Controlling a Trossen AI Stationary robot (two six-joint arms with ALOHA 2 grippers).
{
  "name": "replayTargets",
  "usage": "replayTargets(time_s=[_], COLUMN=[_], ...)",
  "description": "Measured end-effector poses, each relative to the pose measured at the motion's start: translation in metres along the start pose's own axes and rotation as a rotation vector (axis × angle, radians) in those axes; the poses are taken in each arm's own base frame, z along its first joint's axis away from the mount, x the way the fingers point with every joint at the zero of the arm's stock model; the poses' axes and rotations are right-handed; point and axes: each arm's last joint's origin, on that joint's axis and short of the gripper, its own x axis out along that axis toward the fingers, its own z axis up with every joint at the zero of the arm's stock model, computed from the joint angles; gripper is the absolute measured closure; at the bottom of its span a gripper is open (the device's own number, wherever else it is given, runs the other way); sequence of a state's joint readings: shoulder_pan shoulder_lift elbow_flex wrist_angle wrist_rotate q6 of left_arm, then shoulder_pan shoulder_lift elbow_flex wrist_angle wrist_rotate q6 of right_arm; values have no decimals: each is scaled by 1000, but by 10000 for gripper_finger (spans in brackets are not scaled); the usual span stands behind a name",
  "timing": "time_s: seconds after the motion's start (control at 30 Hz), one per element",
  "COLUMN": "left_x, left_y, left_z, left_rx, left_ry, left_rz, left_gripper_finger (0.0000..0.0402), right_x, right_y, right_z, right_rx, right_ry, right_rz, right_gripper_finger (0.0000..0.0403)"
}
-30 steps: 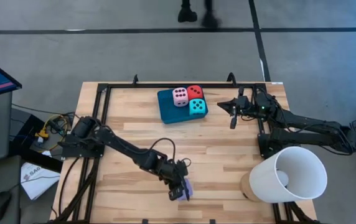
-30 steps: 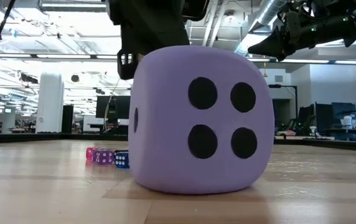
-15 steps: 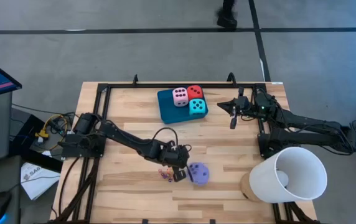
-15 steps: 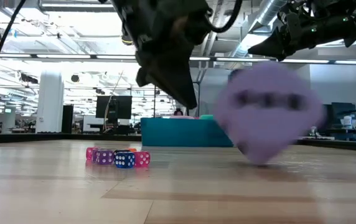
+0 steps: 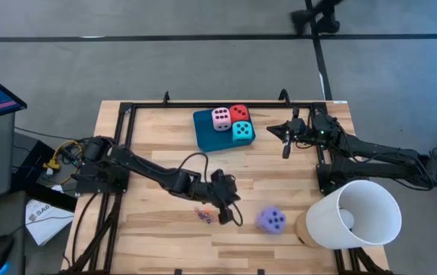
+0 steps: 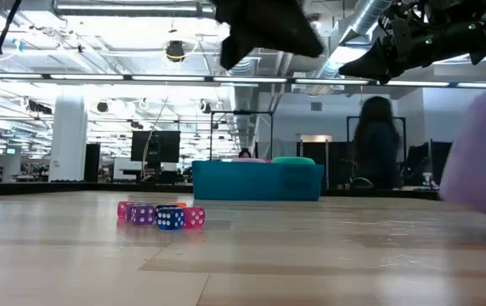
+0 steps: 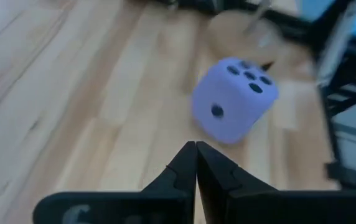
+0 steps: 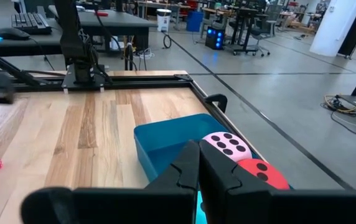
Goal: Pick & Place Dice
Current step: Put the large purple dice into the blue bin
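Wooden table (image 5: pixel 157 145): tray (image 5: pixel 205 131) holds three dice (image 5: pixel 231 122); both arms' jaws closed, empty.

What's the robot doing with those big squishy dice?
Nothing is being held. The left gripper is shut and empty near the middle of the table, and the purple die lies loose on the wood beside it, toward the white cup. The pink die, red die and turquoise die sit together on the teal tray. The right gripper waits, shut, beside that tray.
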State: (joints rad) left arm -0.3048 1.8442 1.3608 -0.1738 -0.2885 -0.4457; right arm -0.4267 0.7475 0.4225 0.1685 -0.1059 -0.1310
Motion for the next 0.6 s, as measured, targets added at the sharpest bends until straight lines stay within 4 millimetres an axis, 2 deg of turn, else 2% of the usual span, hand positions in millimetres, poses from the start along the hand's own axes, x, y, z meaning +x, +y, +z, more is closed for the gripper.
replayTargets(time_s=[0.33, 0.6], left_x=[46, 56], left_y=[-7, -14], left_z=[-15, -19], left_rx=[46, 45], left_ry=[-92, -92], left_rz=[-85, -299], left_gripper_finger=[402, 402], right_x=[0, 0], right_y=[0, 0], right_z=[-1, -1], right_rx=[1, 1], right_ry=[6, 5], right_rz=[1, 1], right_gripper_finger=[403, 403])
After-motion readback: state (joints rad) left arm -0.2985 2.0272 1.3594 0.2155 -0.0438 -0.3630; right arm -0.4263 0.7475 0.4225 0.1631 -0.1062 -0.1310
